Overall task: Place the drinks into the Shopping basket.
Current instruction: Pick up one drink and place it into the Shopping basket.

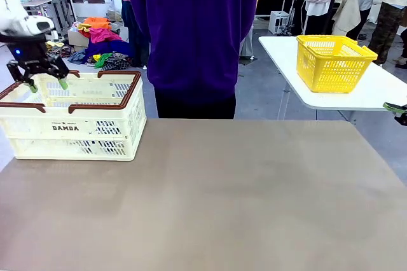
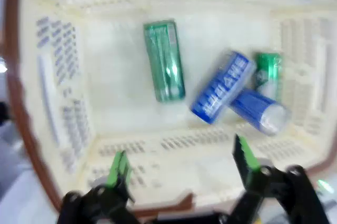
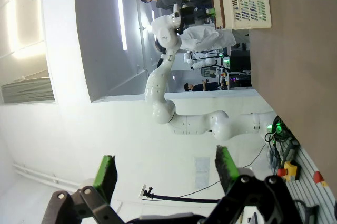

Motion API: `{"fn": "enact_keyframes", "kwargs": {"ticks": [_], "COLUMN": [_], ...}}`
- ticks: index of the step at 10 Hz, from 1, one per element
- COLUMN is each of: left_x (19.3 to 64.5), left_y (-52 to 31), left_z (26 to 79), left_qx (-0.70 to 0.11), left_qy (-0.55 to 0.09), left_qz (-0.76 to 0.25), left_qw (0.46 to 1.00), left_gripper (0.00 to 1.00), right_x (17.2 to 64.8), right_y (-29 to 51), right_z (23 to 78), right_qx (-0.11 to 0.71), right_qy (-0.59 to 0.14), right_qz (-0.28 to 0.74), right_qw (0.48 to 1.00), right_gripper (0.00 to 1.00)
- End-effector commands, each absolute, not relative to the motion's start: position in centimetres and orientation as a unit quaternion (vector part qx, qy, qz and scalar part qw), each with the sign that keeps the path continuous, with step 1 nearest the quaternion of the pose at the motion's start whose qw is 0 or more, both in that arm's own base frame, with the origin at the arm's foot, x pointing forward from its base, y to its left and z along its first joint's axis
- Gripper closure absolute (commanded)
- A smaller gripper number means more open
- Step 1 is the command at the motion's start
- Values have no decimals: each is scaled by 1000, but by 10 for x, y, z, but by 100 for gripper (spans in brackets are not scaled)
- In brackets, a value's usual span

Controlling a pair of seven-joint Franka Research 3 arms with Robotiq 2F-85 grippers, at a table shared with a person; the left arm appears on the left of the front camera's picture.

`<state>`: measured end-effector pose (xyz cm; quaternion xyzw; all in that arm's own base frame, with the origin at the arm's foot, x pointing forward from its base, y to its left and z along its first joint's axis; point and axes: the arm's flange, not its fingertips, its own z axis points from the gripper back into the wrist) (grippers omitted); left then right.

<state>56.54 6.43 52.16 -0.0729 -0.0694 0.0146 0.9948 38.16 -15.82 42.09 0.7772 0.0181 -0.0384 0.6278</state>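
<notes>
The basket (image 1: 70, 125) at the left of the front frame is cream slotted plastic with a matt look and a smooth brown rim, while the counter (image 1: 210, 201) below it is a dull, matt grey-brown sheet with faint smudges. In the left wrist frame the cans (image 2: 221, 93) lying at centre and right look like glossy metal, blue and green, one with a shiny silver end. The yellow basket (image 1: 334, 61) at upper right is mesh plastic on a smooth white table (image 1: 375, 93).

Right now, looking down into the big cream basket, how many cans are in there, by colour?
Green cans: 2, one lying alone, one by the basket wall
Blue cans: 2, one with white lettering, one showing its silver top
Total: 4, all inside the Shopping basket.
</notes>
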Motion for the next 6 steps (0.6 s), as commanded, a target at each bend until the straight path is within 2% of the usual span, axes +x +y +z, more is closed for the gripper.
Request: {"fn": "enact_keyframes", "kwargs": {"ticks": [1,2,4,5,6], "left_x": [524,491,437,421,415], "left_y": [66,79,127,151,170], "left_z": [570,587,588,574,556], "left_qx": [-162,-252,-435,-544,-627], "left_qy": [-30,-15,-22,-47,-39], "left_qz": [32,15,-5,35,71], "left_qw": [986,968,900,837,775], "left_gripper": [0,0,0,0,0], "right_x": [382,382,382,382,382], "right_y": [-161,-161,-161,-161,-161], "right_z": [426,426,426,426,426], "right_qx": [781,781,781,781,781], "right_qy": [21,21,21,21,21], "right_qz": [-45,-45,-45,-45,-45], "right_qw": [622,622,622,622,622], "right_gripper": [0,0,0,0,0]}}
